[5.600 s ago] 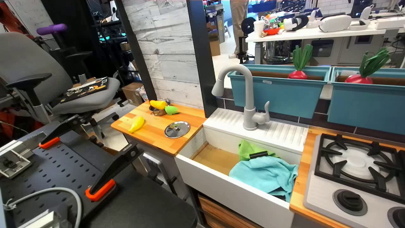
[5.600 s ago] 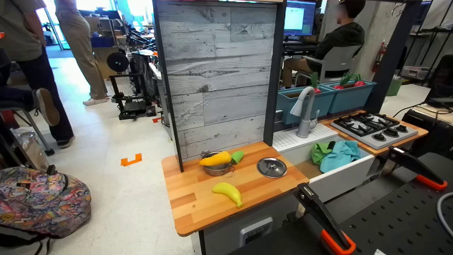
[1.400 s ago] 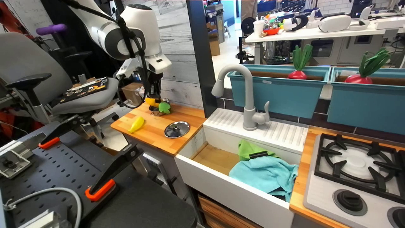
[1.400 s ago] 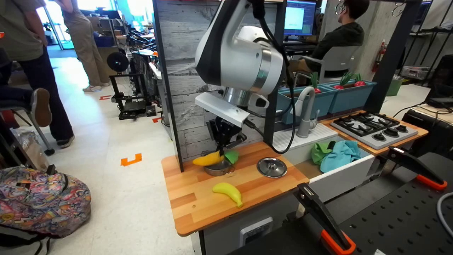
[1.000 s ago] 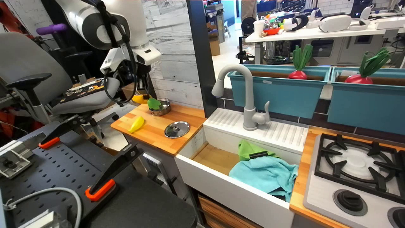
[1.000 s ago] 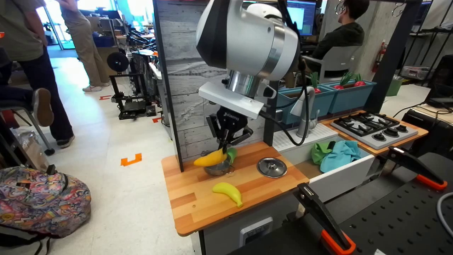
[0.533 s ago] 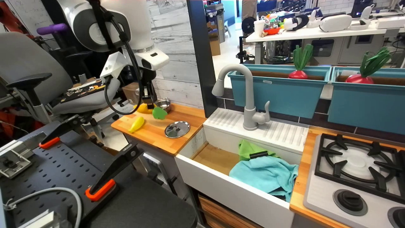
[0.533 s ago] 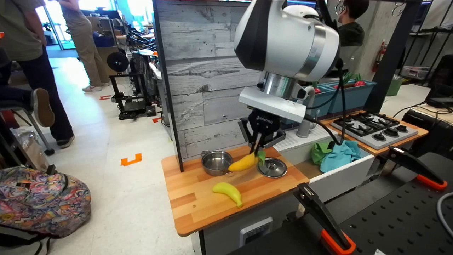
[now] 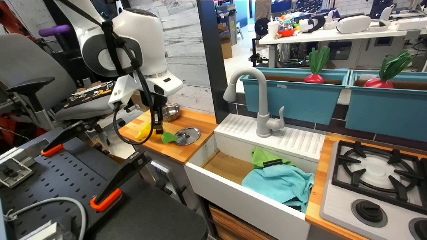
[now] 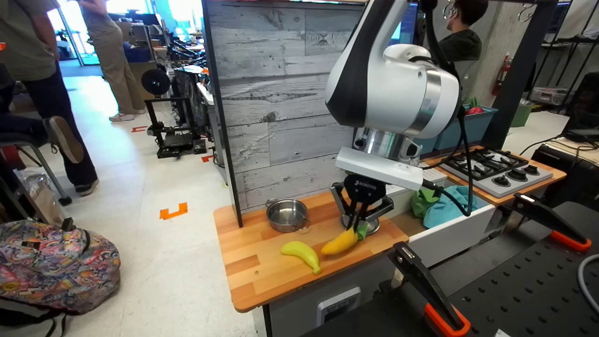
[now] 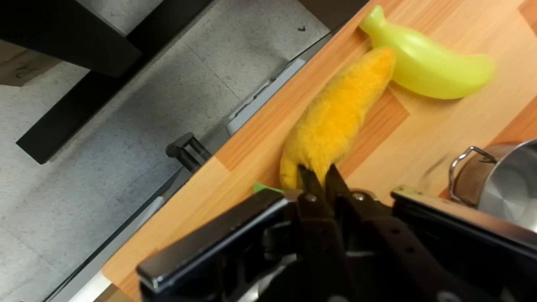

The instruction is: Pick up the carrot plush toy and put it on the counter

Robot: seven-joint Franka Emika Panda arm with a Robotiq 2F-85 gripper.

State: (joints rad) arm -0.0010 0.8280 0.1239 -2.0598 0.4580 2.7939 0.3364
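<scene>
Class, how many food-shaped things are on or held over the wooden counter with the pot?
2: the banana on the counter, and the carrot plush toy held in the gripper. No others show.

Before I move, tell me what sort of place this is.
Likely a mock kitchen inside a robotics lab, judging by the black-grated grey cooktop, the white-and-black robot arm and the black open-frame 3D printer.

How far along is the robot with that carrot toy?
Looks done: the carrot plush toy is grasped, and apart from the pot. In hand: the tool pinches it near its green end, low over the counter; whether the toy touches it, I can't tell. Left: probably settling it and letting go.
</scene>
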